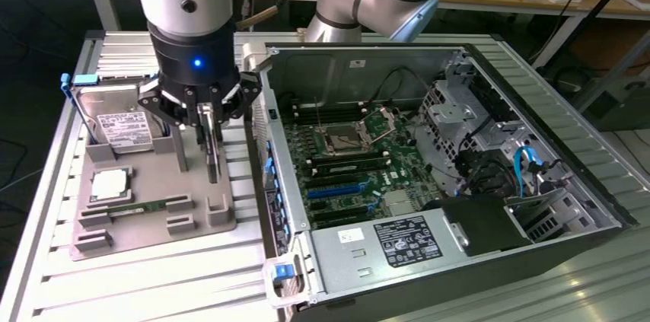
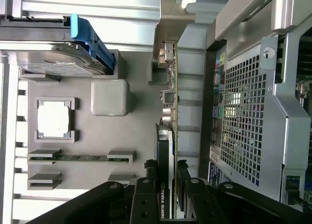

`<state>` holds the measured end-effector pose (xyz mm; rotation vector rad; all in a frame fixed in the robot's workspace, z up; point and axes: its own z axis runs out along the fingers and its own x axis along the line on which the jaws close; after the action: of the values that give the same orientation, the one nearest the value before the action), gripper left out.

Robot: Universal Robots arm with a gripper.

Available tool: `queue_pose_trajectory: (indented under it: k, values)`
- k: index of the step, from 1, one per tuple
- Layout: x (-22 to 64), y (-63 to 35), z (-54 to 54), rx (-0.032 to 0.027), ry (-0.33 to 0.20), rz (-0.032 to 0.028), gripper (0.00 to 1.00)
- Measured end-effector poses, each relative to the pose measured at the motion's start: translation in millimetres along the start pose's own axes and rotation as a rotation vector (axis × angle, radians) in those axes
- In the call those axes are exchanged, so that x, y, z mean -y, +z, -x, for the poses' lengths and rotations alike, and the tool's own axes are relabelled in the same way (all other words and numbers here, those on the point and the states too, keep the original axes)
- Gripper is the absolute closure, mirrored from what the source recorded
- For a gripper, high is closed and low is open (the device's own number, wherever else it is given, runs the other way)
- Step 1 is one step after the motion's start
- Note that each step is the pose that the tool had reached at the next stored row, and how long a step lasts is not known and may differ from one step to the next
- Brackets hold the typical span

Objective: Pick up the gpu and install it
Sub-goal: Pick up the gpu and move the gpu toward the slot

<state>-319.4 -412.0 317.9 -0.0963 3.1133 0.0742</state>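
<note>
Closest to us, the gripper [image 2: 166, 166] has its black fingers [image 2: 145, 199] clenched on the gpu [image 2: 169, 112], one finger on each flat face, near the end with the printed label. The card runs edge-on away from the fingertips, with its metal bracket [image 2: 168, 24] at the end farthest from the gripper.

In the exterior view the gripper points straight down and the gpu hangs upright beneath it, over the grey holder tray [image 1: 142, 234] on the slatted surface [image 1: 152, 284]. We cannot tell whether the card's lower edge is free of the tray or resting in it.

On the side of the gripper away from the computer, the tray holds a slim memory stick [image 2: 80, 157], a processor chip [image 2: 54, 117] and, farther off, a hard drive [image 2: 48, 63] with a blue handle [image 2: 92, 38]. On the gripper's other side the open computer case [image 2: 243, 136] stands just beside the card. Deeper inside lies the motherboard [image 1: 355, 162] with its blue slots [image 1: 336, 189].

We judge the step in hand to be lifting the card from the tray. Because the hold sits toward one end, the bracket end may sag. So we would rise straight up and keep the card vertical. We would also keep the bracket off the tray's blocks and the case wall close alongside.
</note>
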Motion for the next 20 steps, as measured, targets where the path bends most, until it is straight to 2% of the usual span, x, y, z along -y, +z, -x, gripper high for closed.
queue_pose_trajectory:
  k: [20]
  values:
    - [-2.9, -35.3, 1.2, -0.0002, 0.0, -0.0025, 0.73]
